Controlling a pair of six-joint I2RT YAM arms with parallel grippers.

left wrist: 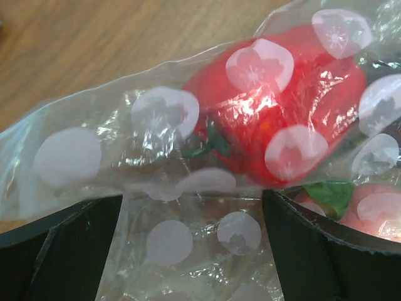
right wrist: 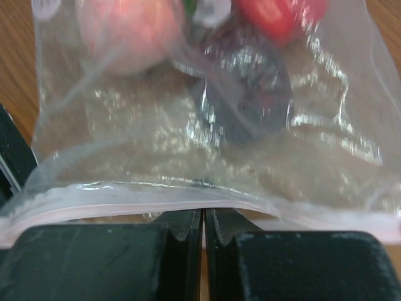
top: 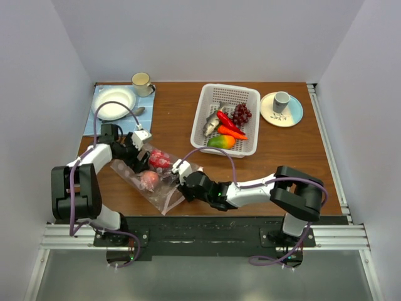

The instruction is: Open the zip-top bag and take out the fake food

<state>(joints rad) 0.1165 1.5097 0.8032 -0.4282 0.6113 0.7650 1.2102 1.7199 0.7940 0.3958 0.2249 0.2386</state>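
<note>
The zip-top bag [top: 153, 188] lies on the table at the front left, clear with pale dots. It holds a red round fruit [top: 158, 159] and a pink-red fruit [top: 149, 180]. My left gripper [top: 140, 157] is open, and its fingers [left wrist: 62, 244] straddle the bag [left wrist: 69, 157] beside the red fruit [left wrist: 276, 100]. My right gripper [top: 182, 180] is shut at the bag's pink zip strip [right wrist: 125, 207], which lies across its tips [right wrist: 203, 216]. The pink fruit [right wrist: 125, 31] and a dark shape [right wrist: 247, 94] show through the plastic.
A white perforated basket [top: 250, 94] at the back centre holds a grey fish, purple grapes [top: 242, 114], a red chili [top: 227, 122], a carrot and a mango [top: 221, 142]. A plate with a cup [top: 281, 108] stands back right. A bowl [top: 113, 103] on a blue cloth and a mug [top: 141, 83] stand back left.
</note>
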